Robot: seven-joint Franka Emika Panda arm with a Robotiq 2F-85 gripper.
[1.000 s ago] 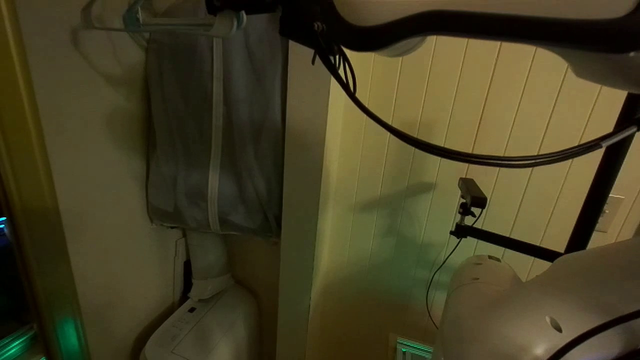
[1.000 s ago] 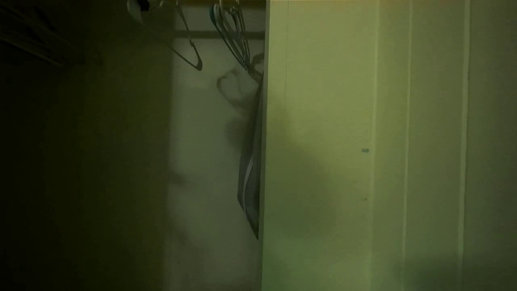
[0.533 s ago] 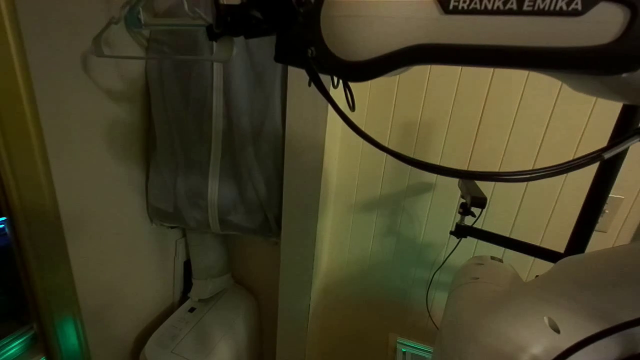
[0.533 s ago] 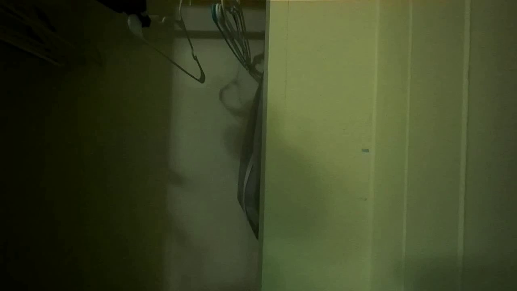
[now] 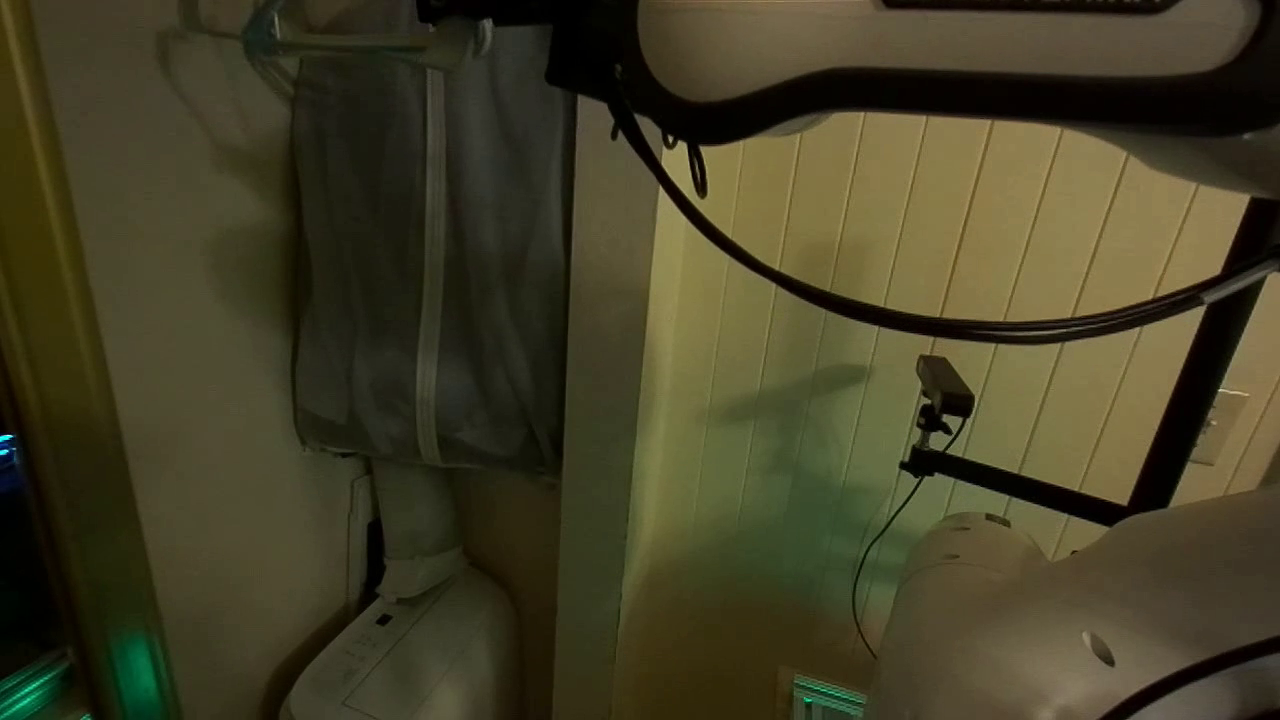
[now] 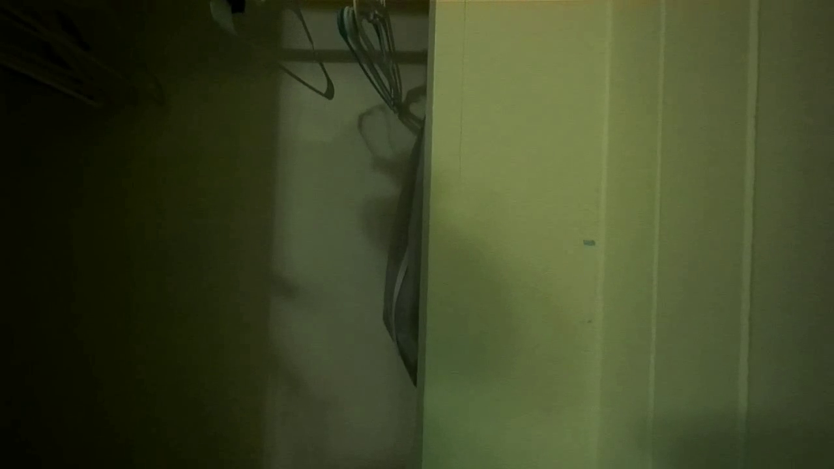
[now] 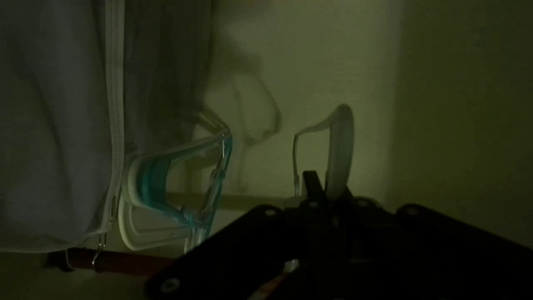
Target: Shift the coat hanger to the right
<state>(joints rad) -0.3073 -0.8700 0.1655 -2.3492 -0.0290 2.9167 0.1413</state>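
Note:
The coat hanger, thin and pale, shows in the wrist view (image 7: 342, 141) with its rounded end between my fingers. In an exterior view its pale end (image 5: 455, 48) is near the top edge beside my gripper (image 5: 480, 12), which is partly cut off. In an exterior view its far end (image 6: 328, 91) hangs left of the other hangers; the middle is too dark to make out. My gripper (image 7: 329, 185) is shut on the hanger's end. The hanger's hook is hidden behind the gripper in the wrist view.
Teal and white hangers (image 7: 156, 183) hang beside the grey cloth cover (image 7: 54, 104) on a reddish rod (image 7: 125, 261). A wall edge (image 5: 605, 350) stands right of the cover. A white appliance (image 5: 420, 650) stands below. More hangers (image 6: 65, 71) are at far left.
The gripper and hanger moved down, then back up to the top edge. The hanger's far end now sits slightly higher and a little farther right in an exterior view. The grip stays on it.

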